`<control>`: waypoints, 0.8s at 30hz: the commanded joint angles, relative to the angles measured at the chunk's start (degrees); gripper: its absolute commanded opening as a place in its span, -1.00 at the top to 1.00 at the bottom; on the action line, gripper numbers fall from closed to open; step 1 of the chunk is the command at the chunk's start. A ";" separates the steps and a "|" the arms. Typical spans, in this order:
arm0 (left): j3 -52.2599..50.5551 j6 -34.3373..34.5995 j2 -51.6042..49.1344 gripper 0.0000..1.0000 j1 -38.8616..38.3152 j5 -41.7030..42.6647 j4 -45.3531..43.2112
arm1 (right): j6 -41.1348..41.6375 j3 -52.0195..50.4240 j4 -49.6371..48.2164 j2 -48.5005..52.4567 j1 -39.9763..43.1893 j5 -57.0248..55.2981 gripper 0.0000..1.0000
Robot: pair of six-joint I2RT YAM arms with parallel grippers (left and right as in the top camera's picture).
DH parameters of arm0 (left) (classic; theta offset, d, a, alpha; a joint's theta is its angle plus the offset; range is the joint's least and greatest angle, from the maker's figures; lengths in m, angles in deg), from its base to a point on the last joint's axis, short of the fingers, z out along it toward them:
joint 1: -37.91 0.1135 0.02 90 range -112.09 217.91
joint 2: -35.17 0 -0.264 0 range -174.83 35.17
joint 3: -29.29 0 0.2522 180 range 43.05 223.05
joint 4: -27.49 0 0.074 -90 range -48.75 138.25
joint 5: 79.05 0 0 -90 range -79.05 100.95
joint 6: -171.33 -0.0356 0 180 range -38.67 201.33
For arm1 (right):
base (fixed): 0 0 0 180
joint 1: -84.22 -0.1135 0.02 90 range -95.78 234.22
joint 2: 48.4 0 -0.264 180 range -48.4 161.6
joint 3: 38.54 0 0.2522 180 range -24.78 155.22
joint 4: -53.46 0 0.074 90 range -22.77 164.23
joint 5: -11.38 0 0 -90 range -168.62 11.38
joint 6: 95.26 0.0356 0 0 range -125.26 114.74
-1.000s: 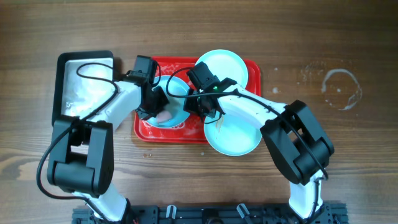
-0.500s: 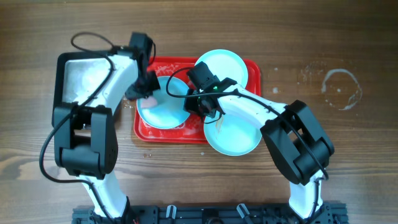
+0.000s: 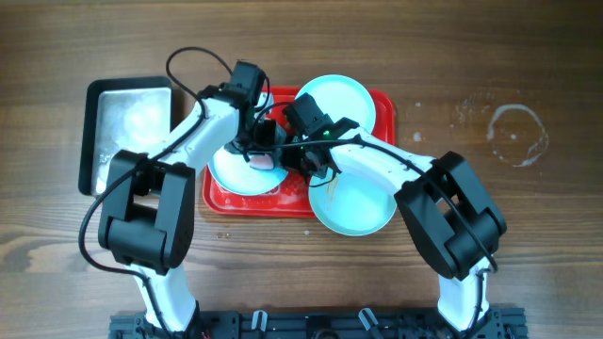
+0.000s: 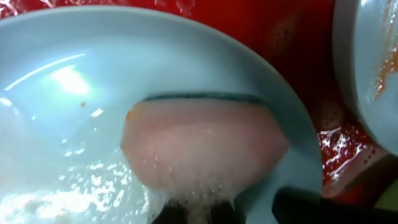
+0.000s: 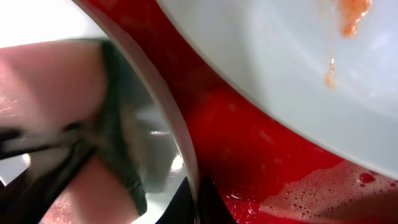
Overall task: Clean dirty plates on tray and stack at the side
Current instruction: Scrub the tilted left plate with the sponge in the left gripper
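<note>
Mostly cut off at the btm of its wrist view, left gripper (image 3: 256,148) is clenched on a pink sponge (image 4: 202,146), pressed w/ foam onto left plate (image 4: 74,93) on red tray (image 3: 220,196). Right gripper (image 3: 309,162) is clamped on that plate's right rim, fingertips barely visible. Front plate (image 3: 358,207) is partly under the right arm and overhangs the tray's front edge. Back plate (image 3: 339,99) sits at the tray's far right.

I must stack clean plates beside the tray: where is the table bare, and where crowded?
Bare wood lies right of the tray, between it and the wet ring, and beyond it. The silver pan blocks the left. The tray is crowded: three plates, the left gripper with a sponge and the right gripper at the left plate.
</note>
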 commanded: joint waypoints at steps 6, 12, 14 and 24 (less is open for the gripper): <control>-6.86 4.85 -0.98 0.92 2.60 -10.21 -3.58 | -1.18 -0.31 0.13 1.49 -0.07 0.57 0.91; -7.28 7.91 -0.98 0.92 7.08 -24.59 -4.81 | -1.16 -0.31 0.11 1.49 -0.07 0.76 0.91; -7.28 5.14 -0.98 0.92 7.10 -28.39 -5.88 | -1.18 -0.31 0.11 1.49 -0.07 0.76 0.91; -7.28 4.68 -0.98 0.92 6.14 -31.78 -5.29 | -3.37 -0.15 0.04 -0.07 -0.07 1.79 0.91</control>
